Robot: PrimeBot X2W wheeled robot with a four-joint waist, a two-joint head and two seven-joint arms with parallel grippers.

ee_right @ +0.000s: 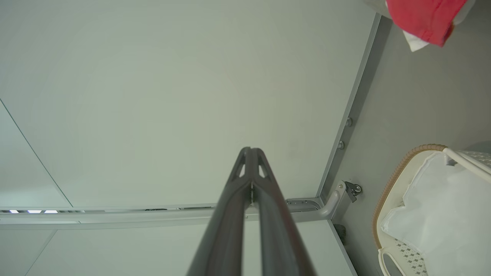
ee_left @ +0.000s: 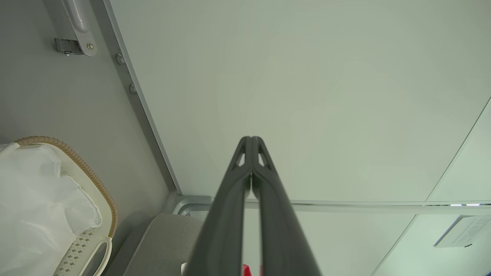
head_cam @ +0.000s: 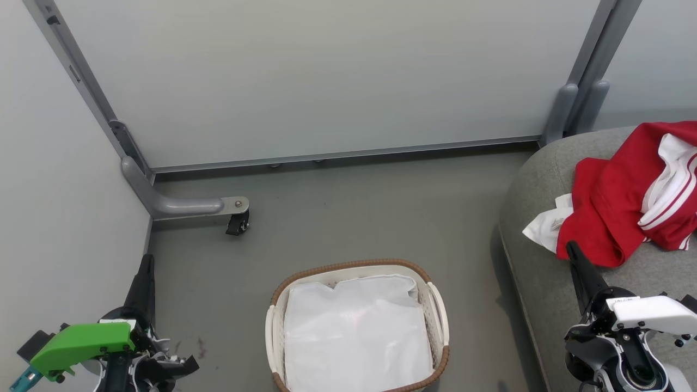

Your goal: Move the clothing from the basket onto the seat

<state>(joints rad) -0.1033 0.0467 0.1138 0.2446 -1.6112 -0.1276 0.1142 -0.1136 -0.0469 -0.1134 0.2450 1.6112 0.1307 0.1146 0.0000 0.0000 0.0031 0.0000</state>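
- While the soft bright red garment [head_cam: 610, 212] w/ white panels & striped trim lies crumpled on the big grey fabric sofa cushion [head_cam: 539, 294], I judge the transfer itself done. What's left is a clean finish.
- Small oval white perforated plastic basket [head_cam: 348, 265], brown woven rim, sits on the grey floor [head_cam: 337, 218], apart from the cushion. Inside I see a plain white liner sheet [head_cam: 354, 332] and no red cloth. Can't tell what's under the sheet.
- R gripper [head_cam: 573, 249]: long dark fingers pressed together, nothing between them, tip just beside the garment's lower red fold. Right wrist view shows the tips meeting.
- L gripper [head_cam: 146, 264]: fingers likewise together & empty, low by the pale wall [head_cam: 54, 218], well apart from the basket.
- To do this well, I'd draw the R arm straight back from the fold, not sweep sideways, so the tip doesn't snag the cloth & drag it off.
- One white flap reaches toward the cushion's edge. It looks settled, but soft cloth slides easily, so I'd leave it alone.
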